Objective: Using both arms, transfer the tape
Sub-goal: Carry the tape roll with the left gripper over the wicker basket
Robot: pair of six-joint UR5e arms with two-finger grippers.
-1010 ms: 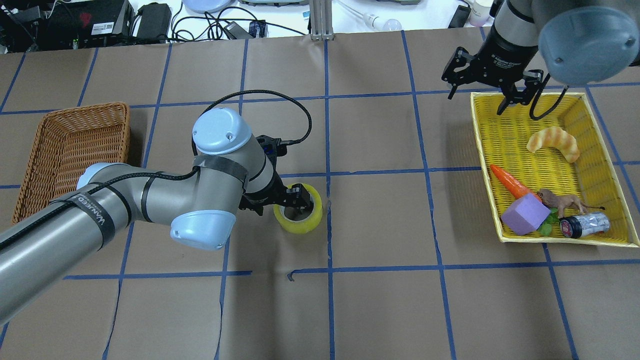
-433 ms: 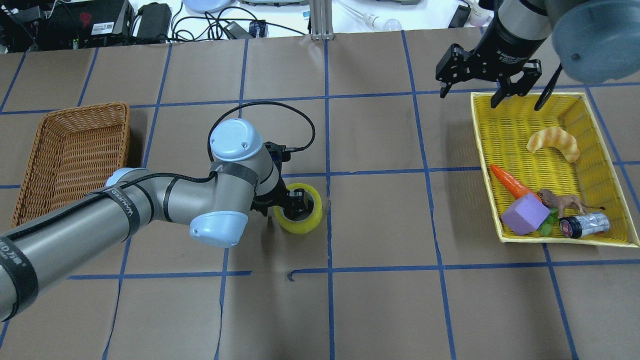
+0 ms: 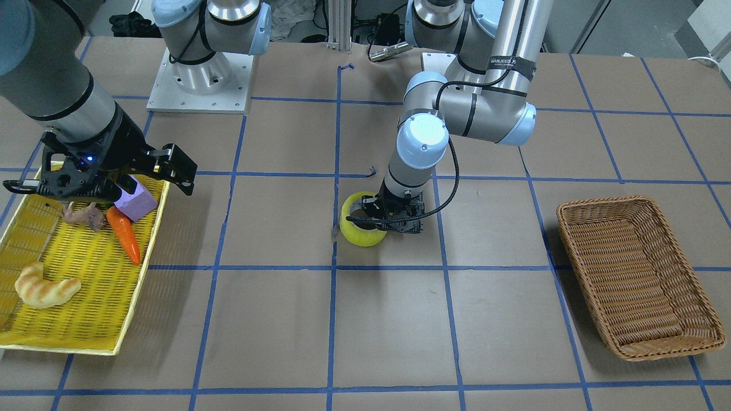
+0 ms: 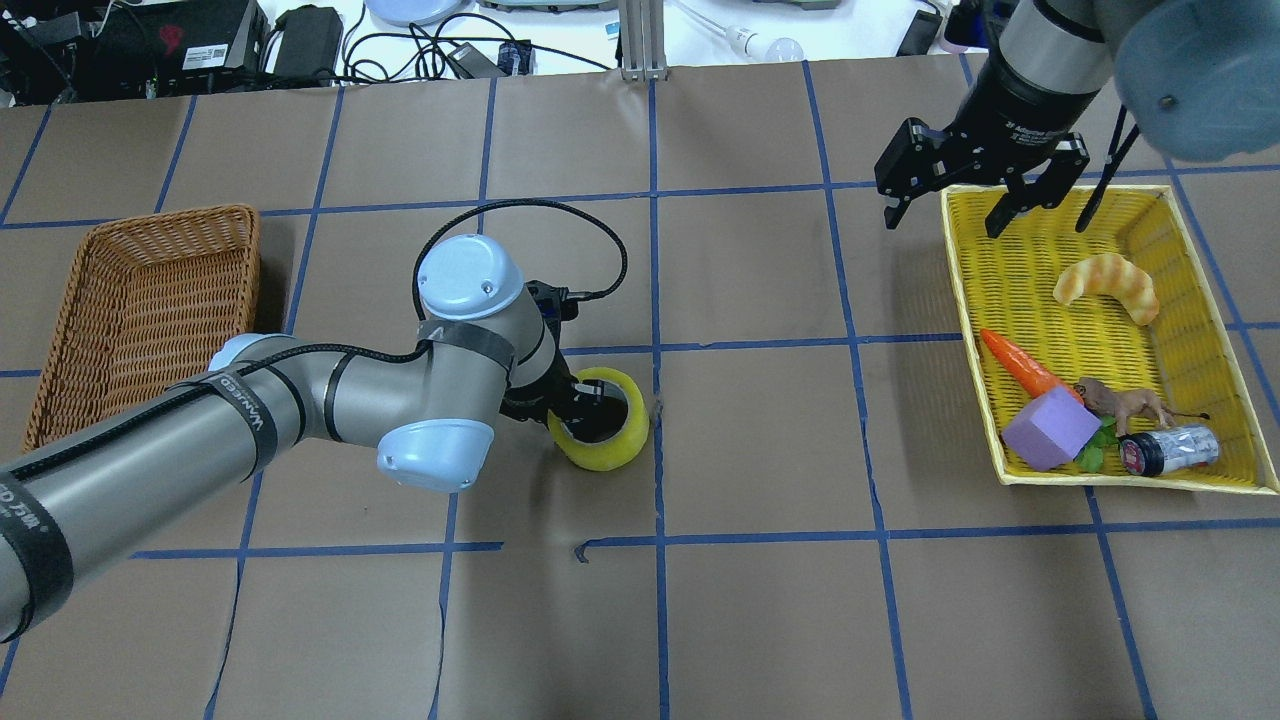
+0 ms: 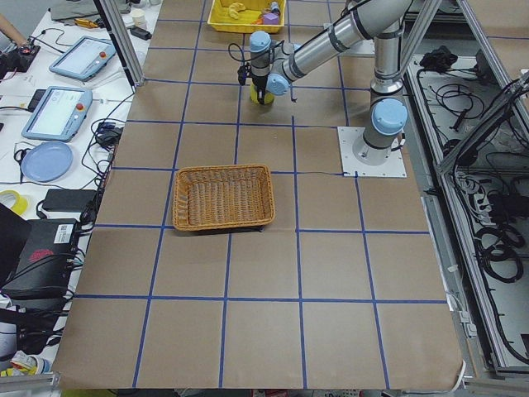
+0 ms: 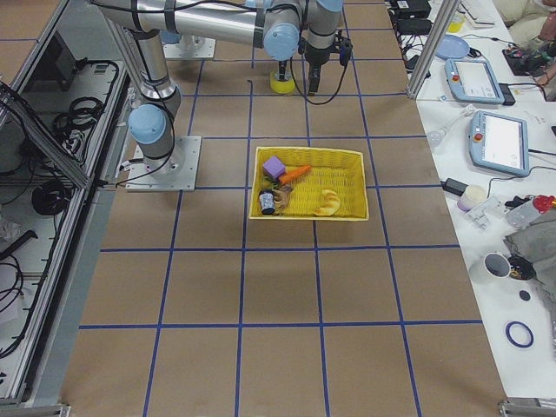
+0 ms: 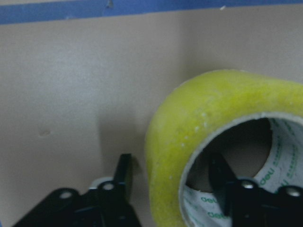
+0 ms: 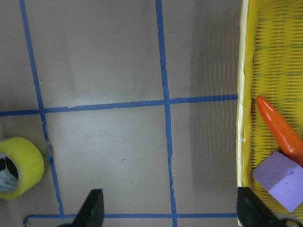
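The tape (image 4: pixel 603 458), a yellow roll with a whitish core (image 7: pixel 284 146) printed in green, sits on the brown paper near the centre of the worktop. It is about midway between the robot's long edge and the operators' long edge, just on the robot's-left side of a blue grid line (image 4: pixel 654 300). The left arm (image 4: pixel 300 400) reaches out from the robot's edge and bends down to it. The left gripper (image 4: pixel 572 404) straddles the roll's wall: one finger (image 7: pixel 218 177) stands inside the core, and the other finger (image 7: pixel 124 172) is outside the yellow wall, on the side toward the worktop's left end. Its jaws are apart, and the wrist view shows a thin gap between the outer finger and the roll, so the wall is not clamped. Toward the left end lies a wicker basket (image 4: pixel 150 300), well apart from the roll. Toward the right end lies a yellow mesh tray (image 4: pixel 1010 270) holding a croissant (image 4: pixel 1105 285), a carrot (image 4: pixel 1020 365), a purple block (image 4: pixel 1050 428), a toy lion (image 4: pixel 1125 405) and a small silver can (image 4: pixel 1170 450) on its side. The last four are bunched at the tray's end nearest the robot's edge. The right arm (image 4: pixel 1050 50) holds the right gripper (image 4: pixel 942 225) high over the tray's long rim that faces the centre, with its jaws spread wide.
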